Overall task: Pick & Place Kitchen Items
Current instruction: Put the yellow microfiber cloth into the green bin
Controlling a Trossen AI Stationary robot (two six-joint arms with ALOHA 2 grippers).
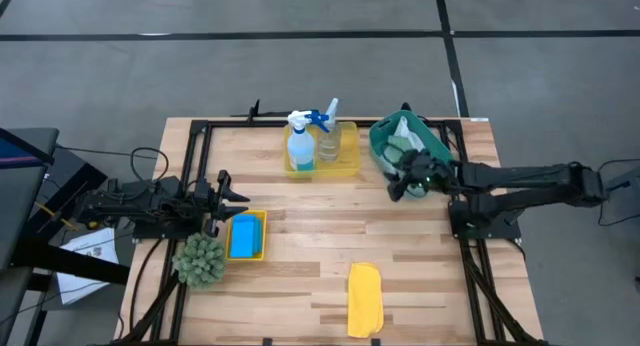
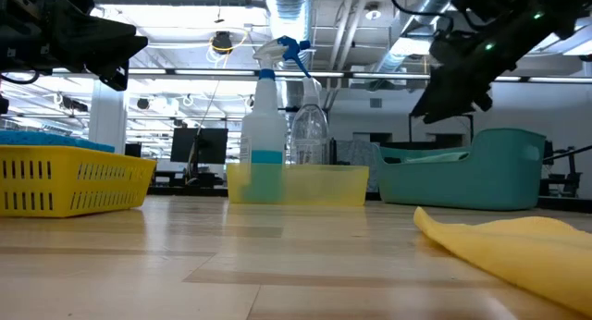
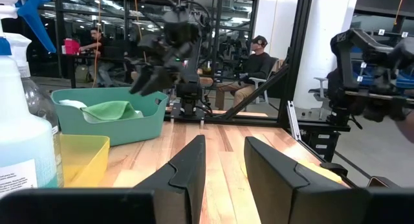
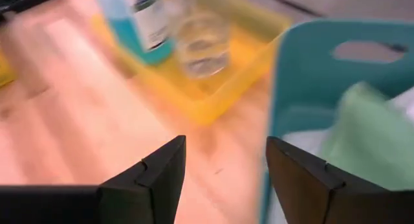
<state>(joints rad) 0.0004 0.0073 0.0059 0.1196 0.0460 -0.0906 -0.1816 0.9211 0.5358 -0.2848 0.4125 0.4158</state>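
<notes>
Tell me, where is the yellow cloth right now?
In the high view, the yellow cloth lies flat near the table's front edge, a bit right of the middle, with the blue sponge in its yellow tray off to its left.

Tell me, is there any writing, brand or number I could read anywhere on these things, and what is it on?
None can be read.
Spray bottle: a white label with dark print at its bottom edge, too small to read.
Same bottle's label in the right wrist view: blurred.
Paper sheet beside the table: dark marks, too small to read.
Clear bottle, yellow cloth, teal bin: no writing visible.
</notes>
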